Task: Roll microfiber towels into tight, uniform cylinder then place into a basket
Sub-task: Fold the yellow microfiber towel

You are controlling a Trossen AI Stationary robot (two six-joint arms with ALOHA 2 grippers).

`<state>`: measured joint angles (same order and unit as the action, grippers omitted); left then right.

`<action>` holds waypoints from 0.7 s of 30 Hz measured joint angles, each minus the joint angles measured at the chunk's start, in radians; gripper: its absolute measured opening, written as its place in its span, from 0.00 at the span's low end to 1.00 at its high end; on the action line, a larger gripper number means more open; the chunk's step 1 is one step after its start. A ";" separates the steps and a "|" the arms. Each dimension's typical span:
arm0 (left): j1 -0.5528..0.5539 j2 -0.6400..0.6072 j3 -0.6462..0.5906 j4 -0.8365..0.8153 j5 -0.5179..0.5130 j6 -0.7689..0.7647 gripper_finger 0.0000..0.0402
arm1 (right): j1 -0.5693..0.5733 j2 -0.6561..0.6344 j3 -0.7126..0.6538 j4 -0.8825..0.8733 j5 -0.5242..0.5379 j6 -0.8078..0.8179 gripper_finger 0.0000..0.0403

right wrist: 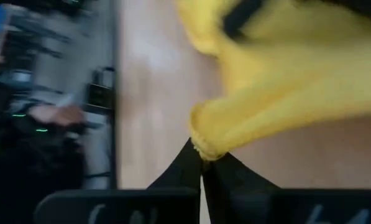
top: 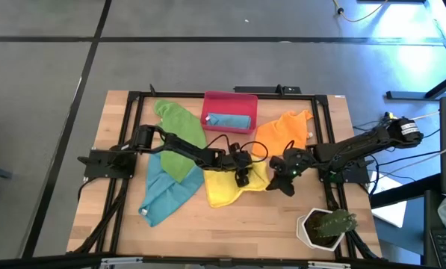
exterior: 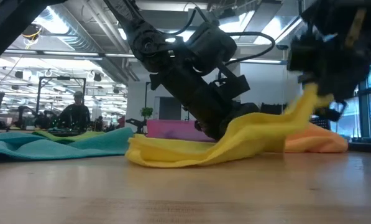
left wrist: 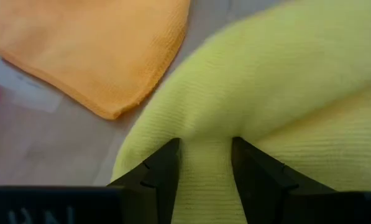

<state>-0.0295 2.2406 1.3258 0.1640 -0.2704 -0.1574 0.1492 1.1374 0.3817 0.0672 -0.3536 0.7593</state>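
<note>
The yellow towel (top: 228, 188) lies crumpled at the table's middle. My left gripper (top: 243, 176) is part open on it low at the table (exterior: 217, 129). My right gripper (top: 279, 181) is shut on its right end, held up off the table (exterior: 322, 93). The red-pink basket (top: 229, 99) stands at the far edge with a rolled teal towel (top: 228, 120) in it. A green towel (top: 179, 134), a teal towel (top: 163, 193) and an orange towel (top: 284, 131) lie flat around them. My left gripper holds its two fingers apart at the yellow towel (left wrist: 204, 163), slanting down from the table's left. The cloth there rests on the table. My right gripper pinches the towel's hemmed edge (right wrist: 204, 148) at its right end between shut fingertips. That end is lifted clear, and the cloth slopes down from it (exterior: 297, 115) toward the left gripper.
A white hexagonal plant pot (top: 326, 227) stands at the near right corner. The black frame rails (top: 133, 134) run along the table's left, right and far sides. Bare wood (top: 230, 228) shows along the near edge.
</note>
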 joint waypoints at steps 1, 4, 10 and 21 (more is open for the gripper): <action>-0.002 0.000 0.000 -0.001 -0.007 0.006 0.34 | -0.004 0.000 0.000 -0.048 0.026 0.000 0.01; -0.003 0.000 0.000 -0.003 -0.018 0.008 0.34 | -0.013 0.000 0.000 -0.194 0.129 -0.001 0.01; -0.003 0.000 0.000 -0.002 -0.016 0.035 0.34 | -0.014 0.009 0.000 -0.370 0.329 -0.005 0.01; -0.003 0.000 0.000 -0.002 -0.024 0.044 0.34 | -0.014 0.046 0.000 -0.379 0.379 -0.070 0.02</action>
<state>-0.0330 2.2406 1.3258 0.1619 -0.2945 -0.1129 0.1349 1.1839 0.3817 -0.3116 0.0258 0.6896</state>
